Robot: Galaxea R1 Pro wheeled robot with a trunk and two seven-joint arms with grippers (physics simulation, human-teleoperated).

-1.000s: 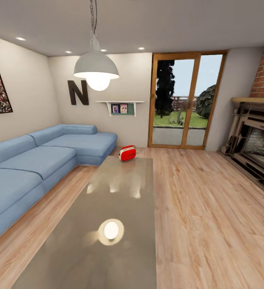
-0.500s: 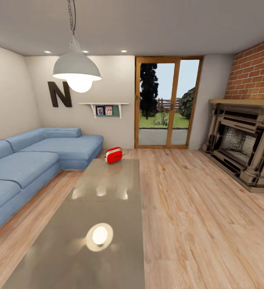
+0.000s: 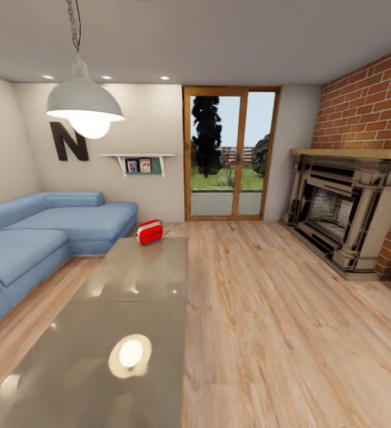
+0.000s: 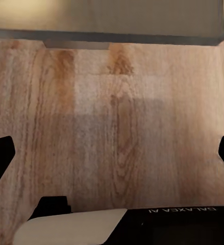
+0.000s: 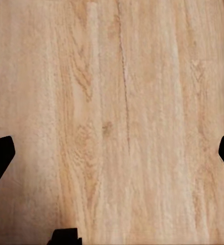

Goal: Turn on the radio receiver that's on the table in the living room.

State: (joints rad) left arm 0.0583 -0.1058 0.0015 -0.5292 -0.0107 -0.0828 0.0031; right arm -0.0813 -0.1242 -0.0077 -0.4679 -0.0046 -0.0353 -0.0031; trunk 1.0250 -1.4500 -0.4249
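Blue sofa (image 3: 41, 238), brick fireplace (image 3: 344, 220), wood floor (image 3: 278, 327).

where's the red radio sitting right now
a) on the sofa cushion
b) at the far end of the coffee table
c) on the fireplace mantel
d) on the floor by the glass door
b: in the head view the radio receiver stands on the far edge of the table, next to the end of the blue sofa and well short of the glass door.

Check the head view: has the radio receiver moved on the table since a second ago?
No. The radio receiver sits at the table's far end as before; the whole picture shifted, so the camera moved.
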